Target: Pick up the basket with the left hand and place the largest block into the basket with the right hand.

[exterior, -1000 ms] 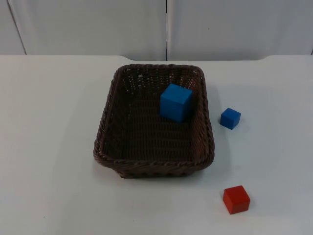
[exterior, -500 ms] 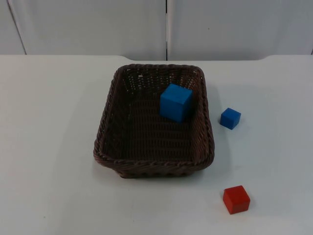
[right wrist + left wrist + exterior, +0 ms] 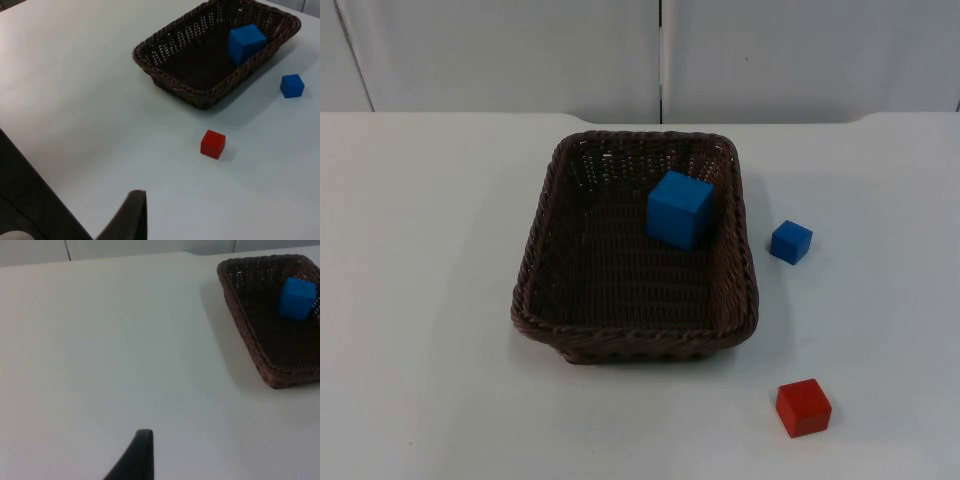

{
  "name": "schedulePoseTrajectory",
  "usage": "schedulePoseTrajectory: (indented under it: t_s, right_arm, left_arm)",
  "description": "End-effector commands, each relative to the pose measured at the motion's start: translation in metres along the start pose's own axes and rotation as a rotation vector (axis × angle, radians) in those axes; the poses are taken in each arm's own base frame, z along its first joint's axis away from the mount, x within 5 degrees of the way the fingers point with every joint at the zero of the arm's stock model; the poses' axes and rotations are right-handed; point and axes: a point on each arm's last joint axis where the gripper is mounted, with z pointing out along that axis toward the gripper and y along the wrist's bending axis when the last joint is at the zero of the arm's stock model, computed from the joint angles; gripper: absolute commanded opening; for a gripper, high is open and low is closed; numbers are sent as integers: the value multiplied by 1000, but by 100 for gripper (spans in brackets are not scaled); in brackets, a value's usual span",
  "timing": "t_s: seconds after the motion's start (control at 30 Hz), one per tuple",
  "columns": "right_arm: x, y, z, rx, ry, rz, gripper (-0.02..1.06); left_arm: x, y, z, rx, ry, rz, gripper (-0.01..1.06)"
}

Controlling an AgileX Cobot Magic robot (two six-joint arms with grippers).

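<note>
White table (image 3: 420, 300), brown wicker basket (image 3: 535, 270), small blue block (image 3: 790, 242), red block (image 3: 803, 407)

A small blue cube (image 3: 790, 242) sits on the white table (image 3: 420, 300), toward the right edge and about midway between the far and near edges. A red cube (image 3: 803, 407), a little bigger than the small blue one, lies close to the table's near edge, also on the right side. The two cubes are well apart from each other, each resting flat with nothing touching it. The table's far edge meets a grey partition wall (image 3: 520, 50), which has a dark vertical seam near its middle.
</note>
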Motion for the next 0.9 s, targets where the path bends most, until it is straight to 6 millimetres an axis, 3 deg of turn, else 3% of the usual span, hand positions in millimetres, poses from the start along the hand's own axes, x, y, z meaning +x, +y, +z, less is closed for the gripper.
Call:
schedulePoseTrajectory:
  t_s: [0.0, 0.47, 0.87]
  right_arm:
    - [0, 0, 0, 5, -6, -3, 105]
    - [0, 0, 0, 5, -8, -3, 105]
    - [0, 0, 0, 7, -8, -1, 105]
  left_arm:
    - [1, 0, 0, -2, -3, -3, 105]
    - [1, 0, 0, -5, -3, -5, 105]
    - [1, 0, 1, -130, -8, -72, 105]
